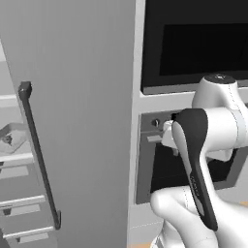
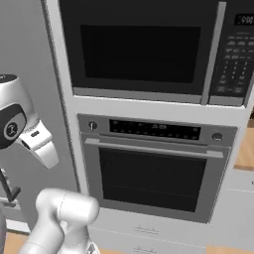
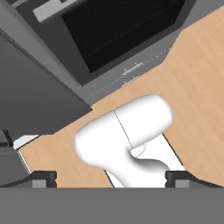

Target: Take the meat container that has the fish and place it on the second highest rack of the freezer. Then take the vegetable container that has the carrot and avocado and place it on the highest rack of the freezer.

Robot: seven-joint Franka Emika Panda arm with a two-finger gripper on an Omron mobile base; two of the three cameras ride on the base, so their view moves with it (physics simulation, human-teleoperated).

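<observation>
Behind the open freezer door, one tray sat on a rack; which one was unclear. Gripper jaws stood released, holding nothing.

End effector wide open, pointing downward

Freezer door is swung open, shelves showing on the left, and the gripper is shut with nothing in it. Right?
Not quite. The freezer door is open with shelves showing, and nothing is held, but the gripper is open: the hand view shows its fingertips far apart.
</observation>
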